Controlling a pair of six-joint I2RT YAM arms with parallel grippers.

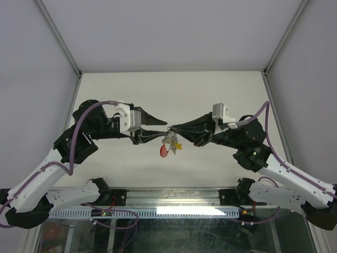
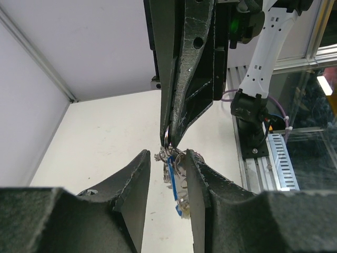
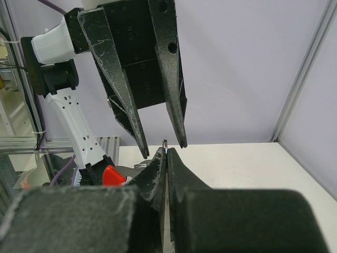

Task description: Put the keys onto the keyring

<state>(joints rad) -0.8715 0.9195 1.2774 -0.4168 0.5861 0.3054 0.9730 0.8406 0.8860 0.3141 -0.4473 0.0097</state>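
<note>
Above table (image 1: 221,95) centre: right gripper (image 3: 165,155) clenched on keyring (image 3: 165,143); keys (image 2: 176,184) hang below, flanked by left gripper (image 2: 167,155), jaws parted. Risk: a left-side nudge twists the thin ring out of the pinch and the bunch drops.

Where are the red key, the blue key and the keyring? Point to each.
red key (image 1: 164,152): top view, plastic head.
blue key (image 2: 176,196): left wrist view, blue head.
keyring (image 3: 165,141): right wrist view, top of loop.

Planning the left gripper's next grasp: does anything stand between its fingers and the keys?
Nothing visible does. The left gripper is open, and the keys hang in the gap between its fingers, just under the keyring, which the shut right gripper pinches.
</note>
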